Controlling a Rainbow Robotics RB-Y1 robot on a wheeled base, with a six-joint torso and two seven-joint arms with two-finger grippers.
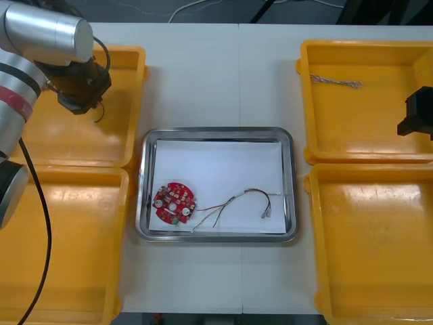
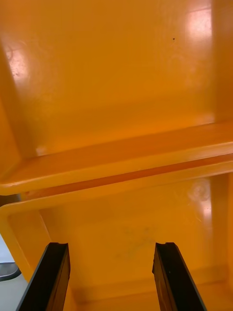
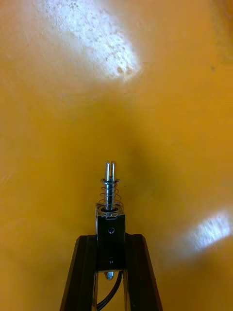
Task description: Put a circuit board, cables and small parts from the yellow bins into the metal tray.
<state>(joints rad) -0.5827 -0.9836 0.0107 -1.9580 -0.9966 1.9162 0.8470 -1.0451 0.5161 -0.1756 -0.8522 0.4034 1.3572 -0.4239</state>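
Left arm (image 1: 40, 40): silver, closest to the lens, reaching over the far left bin (image 1: 128, 145).
Worktop (image 1: 216, 68): light and matt, with one seam running from its far edge to its near edge; dark floor (image 1: 135, 10) lies past the far edge.
Near left bin (image 1: 67, 257): yellow, its floor bare where I can see it, its rim touching the far left bin's.
Near right bin (image 1: 372, 250): yellow, with a bare glossy floor.
Far right bin (image 1: 365, 128): yellow, rim against the near right one; a twisted cable (image 1: 336, 82) lies near its far wall.
Metal tray (image 1: 216, 132): midway between the two pairs of bins, with a shiny rim and white inside.
Circuit board (image 1: 175, 202): round and red, flat in the tray's near left corner.
Red and yellow cable (image 1: 237, 200): loose on the tray floor, just beside the board and trailing toward the right wall.
Right gripper (image 2: 111, 248): at the far right bin's outer side, fingers standing apart with nothing between them.
Left gripper (image 3: 110, 238): over the far left bin's floor, fingers clamped on the small metal part.
Small metal part (image 3: 110, 204): upright between those fingers, with a thin spring around its pin.
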